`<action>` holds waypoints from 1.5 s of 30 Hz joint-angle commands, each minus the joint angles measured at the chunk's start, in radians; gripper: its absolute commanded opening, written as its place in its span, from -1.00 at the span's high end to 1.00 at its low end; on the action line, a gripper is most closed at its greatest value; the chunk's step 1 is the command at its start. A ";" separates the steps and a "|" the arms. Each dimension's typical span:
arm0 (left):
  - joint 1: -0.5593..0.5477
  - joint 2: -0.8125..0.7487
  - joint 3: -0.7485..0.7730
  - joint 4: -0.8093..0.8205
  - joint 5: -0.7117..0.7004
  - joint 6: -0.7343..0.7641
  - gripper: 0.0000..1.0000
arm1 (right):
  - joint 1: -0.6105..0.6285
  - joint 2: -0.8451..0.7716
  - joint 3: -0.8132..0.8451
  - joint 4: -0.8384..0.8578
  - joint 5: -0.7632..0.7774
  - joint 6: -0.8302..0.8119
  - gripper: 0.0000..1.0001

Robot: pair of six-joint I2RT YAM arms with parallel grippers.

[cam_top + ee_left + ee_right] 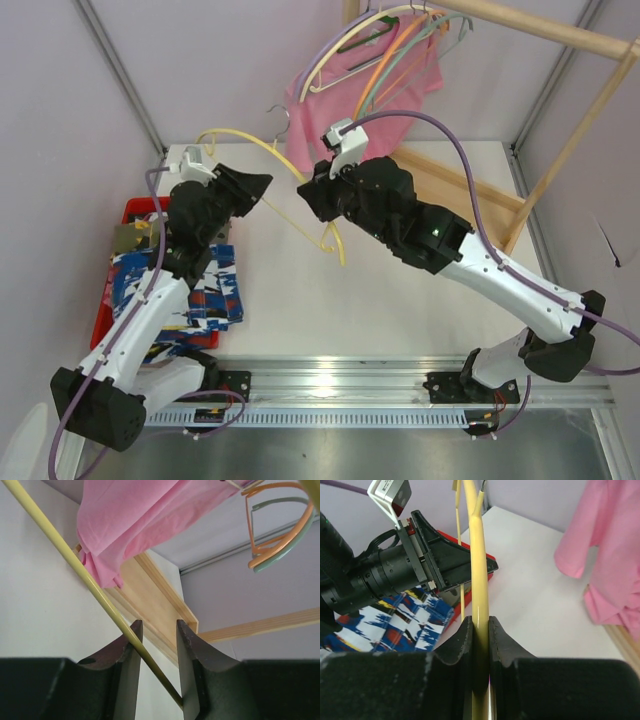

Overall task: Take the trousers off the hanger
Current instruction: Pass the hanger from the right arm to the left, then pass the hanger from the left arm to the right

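A bare yellow hanger [262, 146] is held up over the table between both arms. My right gripper [480, 625] is shut on its thick yellow bar [477, 555]. My left gripper [159, 630] stands open around the hanger's thin rod [75, 565], which crosses slantwise between the two fingers. From above, the left gripper [268, 182] and right gripper [303, 187] nearly face each other. Blue, white and red print trousers [215, 290] lie in the red tray [130, 210] under the left arm, also seen as trousers [395, 625] in the right wrist view.
A plain pink T-shirt [400, 70] hangs from the wooden rack [560, 35] at the back, among purple, orange and green hangers [380, 50]. The rack's wooden base [150, 595] lies on the table behind the grippers. Grey metal rails stand at the back corners.
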 commanded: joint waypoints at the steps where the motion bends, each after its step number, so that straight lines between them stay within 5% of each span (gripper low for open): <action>1: -0.010 -0.029 -0.018 0.167 0.007 0.076 0.85 | -0.021 -0.044 0.021 0.054 -0.234 0.165 0.99; 6: -0.010 -0.021 -0.009 0.222 0.058 0.084 0.86 | -0.037 -0.026 0.005 0.034 -0.266 0.191 0.95; 12: -0.010 -0.007 -0.030 0.250 0.087 0.064 0.86 | -0.049 -0.029 0.000 0.057 -0.347 0.229 0.50; 18: -0.010 -0.018 -0.055 0.257 0.095 -0.002 0.86 | -0.055 -0.026 -0.040 0.096 -0.372 0.276 0.39; 27: -0.010 -0.078 0.011 -0.046 -0.003 -0.103 0.92 | -0.034 -0.034 -0.081 0.076 -0.188 0.173 0.33; 34: -0.010 -0.076 0.071 -0.172 -0.077 -0.194 0.95 | -0.012 -0.201 -0.300 0.172 -0.061 -0.029 -0.17; 45: -0.010 -0.026 0.094 -0.269 -0.132 -0.316 0.95 | 0.015 -0.288 -0.433 0.439 -0.163 -0.092 -0.34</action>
